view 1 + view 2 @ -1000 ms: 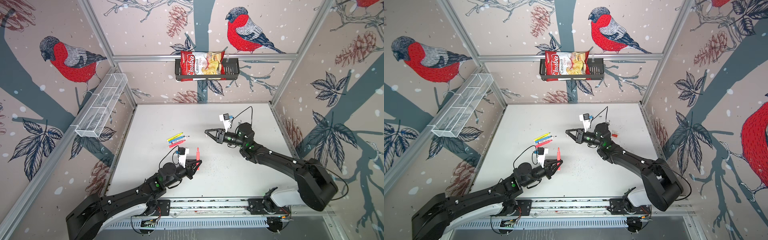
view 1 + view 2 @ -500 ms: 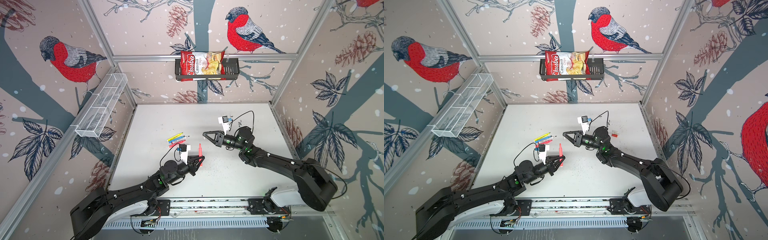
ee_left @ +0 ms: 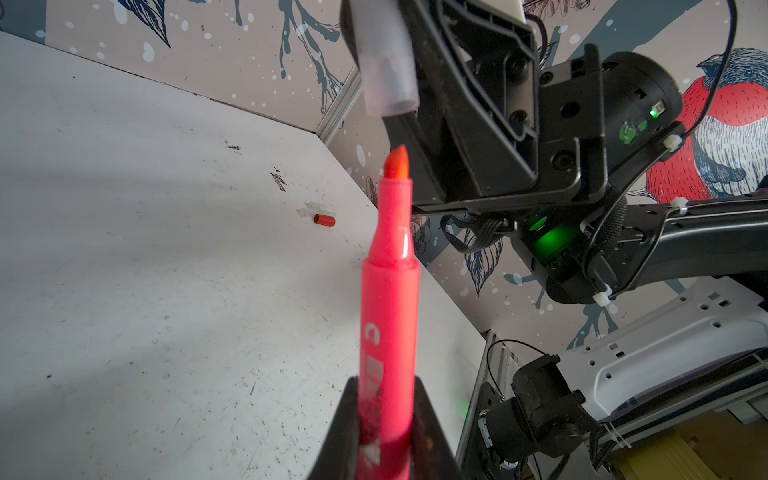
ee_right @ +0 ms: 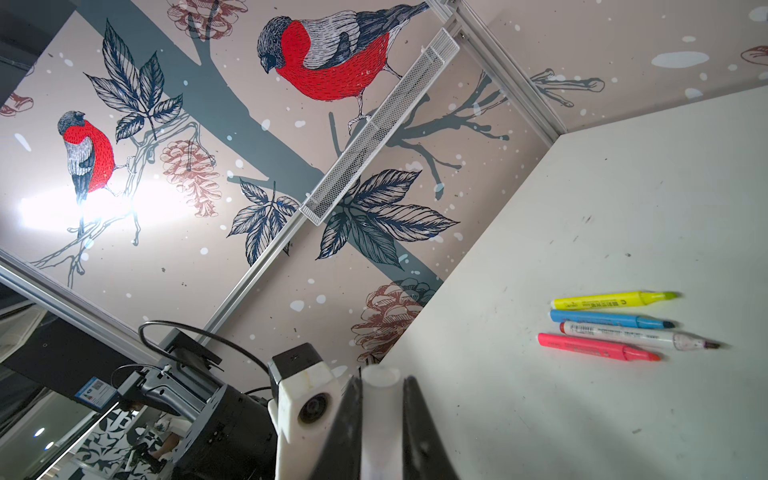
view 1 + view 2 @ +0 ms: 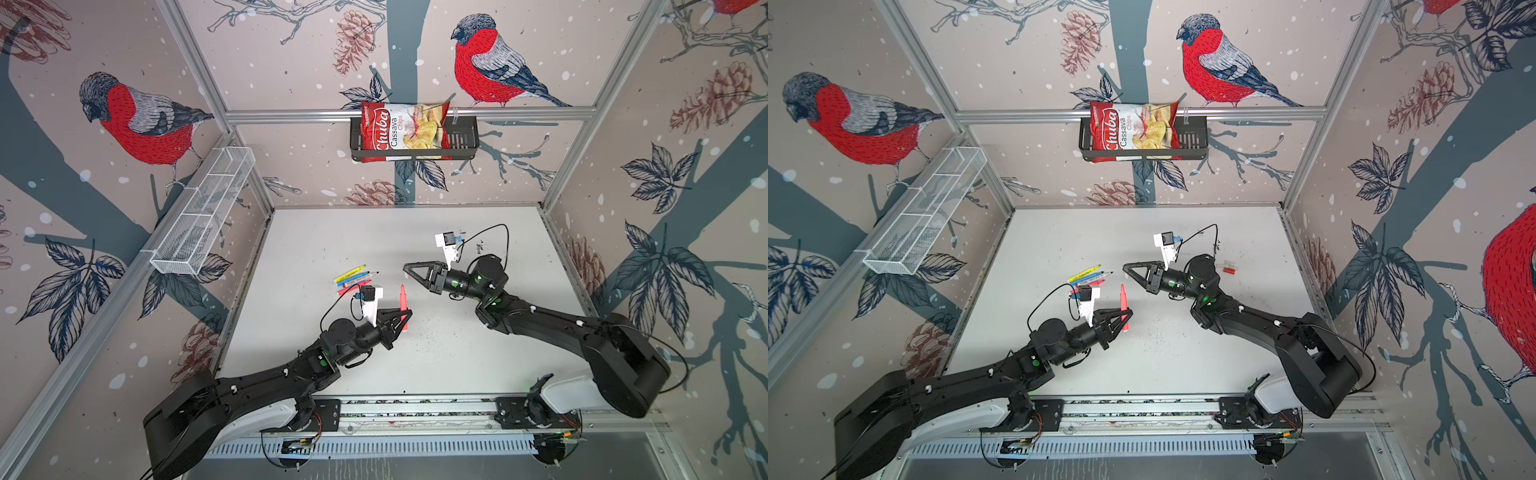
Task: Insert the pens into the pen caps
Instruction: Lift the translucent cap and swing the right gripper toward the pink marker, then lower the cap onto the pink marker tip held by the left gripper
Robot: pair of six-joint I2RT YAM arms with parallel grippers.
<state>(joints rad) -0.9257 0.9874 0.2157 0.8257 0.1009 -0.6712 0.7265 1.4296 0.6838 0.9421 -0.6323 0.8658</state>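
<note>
My left gripper is shut on a neon pink-red pen and holds it upright, tip up. My right gripper is shut on a translucent pen cap. In the left wrist view the cap's open mouth hangs just above the pen's tip, with a small gap between them. Several more pens lie side by side on the table: yellow, blue, white-bodied and pink-red.
A red cap and clear caps lie on the table behind the right arm. A white mesh tray hangs on the left wall. A black basket with a chips bag hangs on the back wall.
The left gripper has carried the pink-red pen a little up and to the right. The right gripper has come slightly left toward it with the cap.
</note>
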